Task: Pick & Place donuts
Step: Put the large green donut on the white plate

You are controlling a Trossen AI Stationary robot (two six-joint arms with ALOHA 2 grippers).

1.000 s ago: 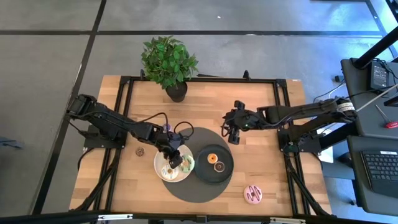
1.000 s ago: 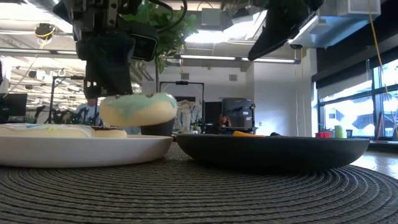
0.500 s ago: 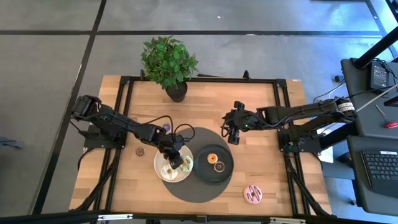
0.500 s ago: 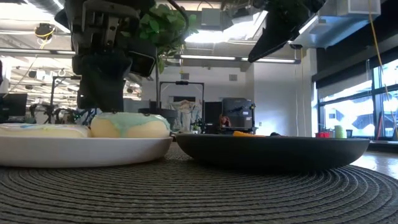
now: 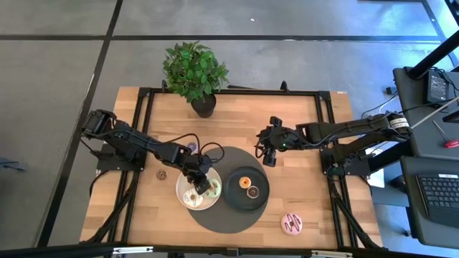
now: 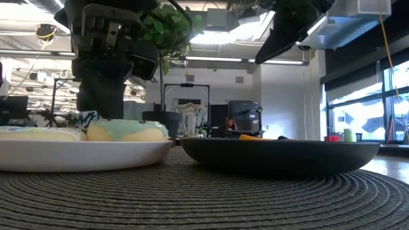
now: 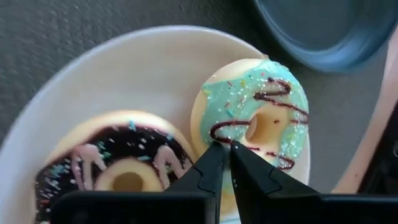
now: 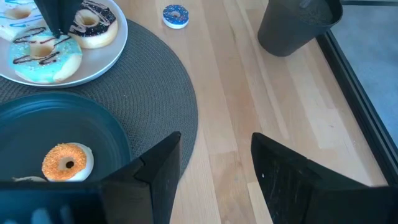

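Your left end effector [image 7: 224, 163] sits fingers together over the white plate [image 5: 181, 193], touching the green donut [image 7: 256, 122] lying there. Your right end effector [image 8: 214, 163] hovers fingers apart beside the black plate [image 5: 234, 196].

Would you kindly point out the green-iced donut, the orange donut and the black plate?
green-iced donut [image 7: 256, 124]: left wrist view, on its icing beside the hole.
orange donut [image 8: 66, 161]: right wrist view, on its sugared ring.
black plate [image 5: 259, 194]: high view, on a bare part near its rim.

Robotics lab: black-framed table [image 5: 301, 107], laptop bench [image 5: 439, 193], open workroom behind.
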